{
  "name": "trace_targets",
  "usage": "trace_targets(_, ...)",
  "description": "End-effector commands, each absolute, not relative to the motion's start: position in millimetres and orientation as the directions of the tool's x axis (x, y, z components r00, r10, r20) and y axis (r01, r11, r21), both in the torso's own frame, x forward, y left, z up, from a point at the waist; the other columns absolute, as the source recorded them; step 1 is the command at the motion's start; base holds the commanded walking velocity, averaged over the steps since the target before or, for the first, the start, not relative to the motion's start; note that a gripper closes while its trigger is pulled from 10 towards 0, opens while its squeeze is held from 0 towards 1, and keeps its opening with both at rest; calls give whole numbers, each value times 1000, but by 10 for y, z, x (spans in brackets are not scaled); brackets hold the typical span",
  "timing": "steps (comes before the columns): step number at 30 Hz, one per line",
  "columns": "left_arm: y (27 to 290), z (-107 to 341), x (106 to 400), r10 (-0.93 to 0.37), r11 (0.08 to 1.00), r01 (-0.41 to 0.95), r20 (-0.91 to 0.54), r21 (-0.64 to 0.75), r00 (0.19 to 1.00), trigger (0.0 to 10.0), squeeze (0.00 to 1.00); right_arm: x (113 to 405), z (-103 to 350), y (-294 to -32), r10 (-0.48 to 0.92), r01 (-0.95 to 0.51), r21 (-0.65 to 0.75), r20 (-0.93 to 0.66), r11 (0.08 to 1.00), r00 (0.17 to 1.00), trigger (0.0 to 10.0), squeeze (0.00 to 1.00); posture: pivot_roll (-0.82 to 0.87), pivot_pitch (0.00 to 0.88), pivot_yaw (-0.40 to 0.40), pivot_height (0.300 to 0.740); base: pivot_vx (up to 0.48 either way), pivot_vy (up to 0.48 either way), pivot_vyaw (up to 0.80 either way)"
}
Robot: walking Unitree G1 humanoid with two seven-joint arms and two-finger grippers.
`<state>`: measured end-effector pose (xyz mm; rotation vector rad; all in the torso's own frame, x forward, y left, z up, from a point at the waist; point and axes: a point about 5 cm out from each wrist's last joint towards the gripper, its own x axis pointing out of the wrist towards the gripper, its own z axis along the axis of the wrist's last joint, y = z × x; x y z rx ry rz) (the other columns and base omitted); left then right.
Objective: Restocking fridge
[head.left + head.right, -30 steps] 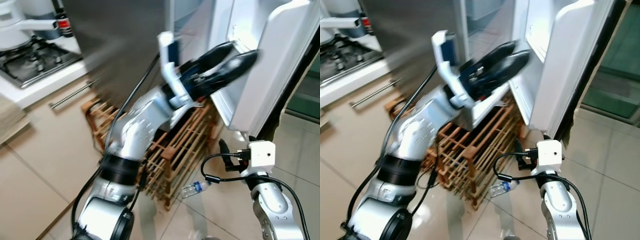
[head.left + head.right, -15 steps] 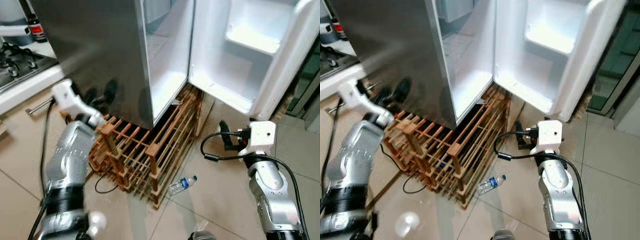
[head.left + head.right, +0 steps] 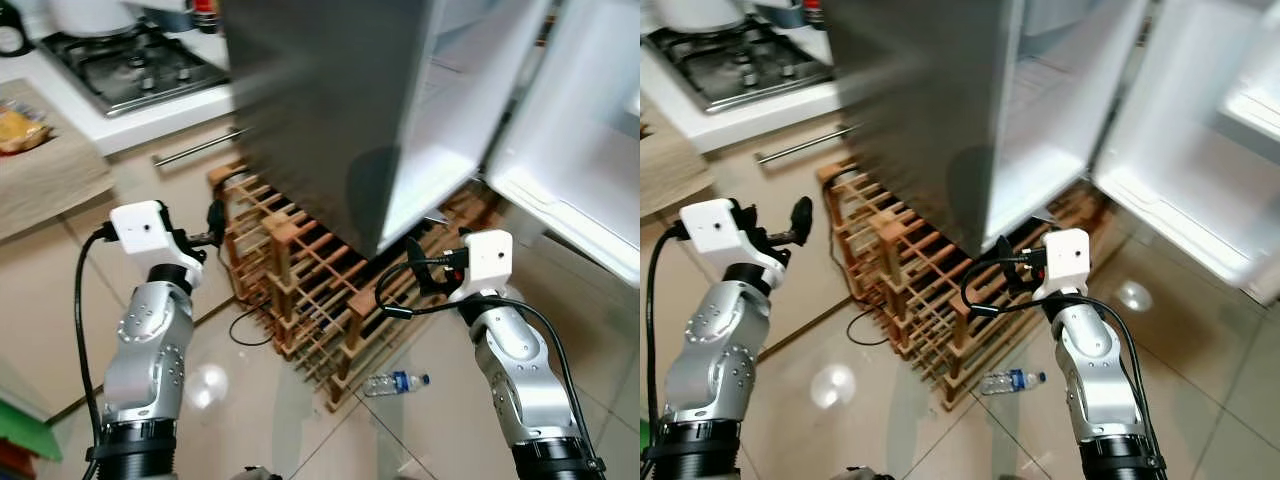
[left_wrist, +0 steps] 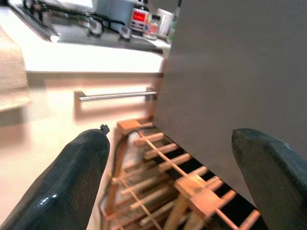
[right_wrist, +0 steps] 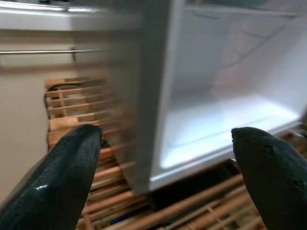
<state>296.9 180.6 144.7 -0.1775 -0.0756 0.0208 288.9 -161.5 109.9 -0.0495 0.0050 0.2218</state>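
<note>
Standing at the upper centre of the head views, the fridge presents a flat, brushed grey metal side; its door hangs open at the upper right, and the inner walls are smooth white plastic, brightly lit. A slatted wooden rack, built of pale orange-brown bars in a grid, sits on the floor against and under the fridge base. A small clear plastic bottle lies on its side on the glossy beige floor tiles, just beside the rack's lower corner, at lower centre.

The left gripper is held at the left of the frame near the rack's end, its two rounded black fingers spread wide apart with nothing between them. The right gripper sits right of centre, facing the open fridge compartment, fingers likewise wide apart and empty.

At the upper left, a white counter carries a dark metal gas hob; a long steel handle runs along the beige cabinet front below.
</note>
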Motion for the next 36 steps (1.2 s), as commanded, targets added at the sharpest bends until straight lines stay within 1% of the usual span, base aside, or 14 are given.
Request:
trace_targets(1,1700,1495,2954,-7,988,24,107,-151,994,10000,0,2914,1114,-1643,228,-228,-48,-12,972,974,10000,0,-88,0,-29,740,0,-458,475)
trace_targets(9,1439,1583,2954,-81,990,98,161,-102,984,10000,0,2977,1160,-1609,242,-241,-63,7,969,970,10000,0,-93,0,-20,740,0,-458,477)
trace_targets(10,1425,1597,2960,-88,988,107,164,-111,983,10000,0,2979,1157,-1601,243,-242,-63,7,968,970,10000,0,-92,0,-15,740,0,-454,469)
trace_targets(17,1428,1630,2984,-110,984,130,163,-120,980,10000,0,2980,1147,-1590,233,-232,-62,16,971,972,10000,0,-84,0,8,740,0,-451,452)
trace_targets(22,1433,1614,3013,-114,983,132,135,-127,984,10000,0,2962,1116,-1653,197,-196,-61,14,979,980,10000,0,-85,0,18,740,0,-451,436)
trace_targets(24,1439,1614,3054,-104,978,125,129,-167,986,10000,0,2946,1105,-1749,150,-149,-80,12,986,989,10000,0,-94,0,21,740,0,-450,0)
trace_targets(26,1440,1638,3077,-86,963,120,146,-243,986,10000,0,2938,1073,-1908,60,-60,-115,-8,991,998,10000,0,-100,0,22,740,0,-442,0)
trace_targets(27,1455,1648,3100,-68,963,102,144,-248,987,10000,0,2925,1053,-2071,-34,31,-134,-19,991,999,10000,0,-107,0,23,740,285,-382,0)
trace_targets(28,1455,1648,3100,-68,963,102,144,-248,987,10000,0,2925,1053,-2071,-34,31,-134,-19,991,999,10000,0,-107,0,23,740,285,-382,0)
trace_targets(29,1462,1647,3120,-69,960,104,142,-261,987,10000,0,2897,1047,-2232,-109,105,-138,-27,985,994,10000,0,-116,0,27,740,0,0,0)
trace_targets(32,1466,1644,3135,-71,959,105,139,-263,988,10000,0,2850,1053,-2405,-174,167,-164,-28,972,984,10000,0,-127,0,33,740,0,0,0)
trace_targets(33,1455,1640,3142,-79,957,114,137,-265,987,10000,0,2820,1063,-2523,-218,211,-183,-23,960,976,10000,0,-132,0,37,740,0,0,0)
trace_targets(34,1455,1640,3142,-79,957,114,137,-265,987,10000,0,2820,1063,-2523,-218,211,-183,-23,960,976,10000,0,-132,0,37,740,0,0,0)
trace_targets(36,1451,1645,3154,-87,954,123,138,-274,987,10000,0,2802,1077,-2627,-268,259,-196,-18,946,963,10000,0,-135,0,46,740,0,0,0)
